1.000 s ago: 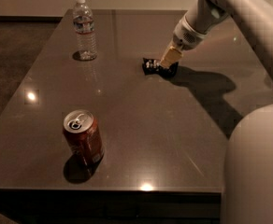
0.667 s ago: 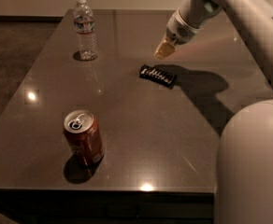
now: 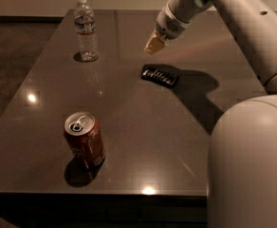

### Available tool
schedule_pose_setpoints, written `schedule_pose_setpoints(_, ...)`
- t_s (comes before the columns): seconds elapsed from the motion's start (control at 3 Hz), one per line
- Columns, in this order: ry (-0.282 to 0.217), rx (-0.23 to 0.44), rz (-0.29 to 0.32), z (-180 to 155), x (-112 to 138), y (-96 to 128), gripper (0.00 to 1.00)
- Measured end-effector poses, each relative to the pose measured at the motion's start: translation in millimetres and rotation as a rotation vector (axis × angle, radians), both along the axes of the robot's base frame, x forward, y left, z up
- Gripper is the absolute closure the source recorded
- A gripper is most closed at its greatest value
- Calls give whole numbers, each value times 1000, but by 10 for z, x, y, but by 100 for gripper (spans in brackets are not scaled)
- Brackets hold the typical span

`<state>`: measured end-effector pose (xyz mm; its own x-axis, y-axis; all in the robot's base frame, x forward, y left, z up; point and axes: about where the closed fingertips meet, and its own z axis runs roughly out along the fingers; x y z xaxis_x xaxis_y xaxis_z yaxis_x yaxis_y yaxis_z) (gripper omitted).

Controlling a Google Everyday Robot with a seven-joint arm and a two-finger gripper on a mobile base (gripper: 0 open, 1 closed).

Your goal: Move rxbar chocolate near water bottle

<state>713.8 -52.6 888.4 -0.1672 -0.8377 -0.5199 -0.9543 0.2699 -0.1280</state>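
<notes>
Gripper (image 3: 155, 44) poised above the table (image 3: 129, 175), just far-left of the rxbar chocolate (image 3: 160, 76) and not touching it; whether it is spread or pressed together cannot be told. The bar lies flat right of centre, well apart from the water bottle (image 3: 86, 30) upright at far left. Judged step: bar not yet delivered; the next move calls for descent, a grasp, then a leftward carry. Bare surface separates bar and bottle; the soda can (image 3: 85, 139) stands near the front edge, off that path
</notes>
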Motion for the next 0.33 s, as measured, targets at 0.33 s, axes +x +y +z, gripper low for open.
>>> schedule_pose_setpoints(0.33,0,2,4,-19,11,37,61)
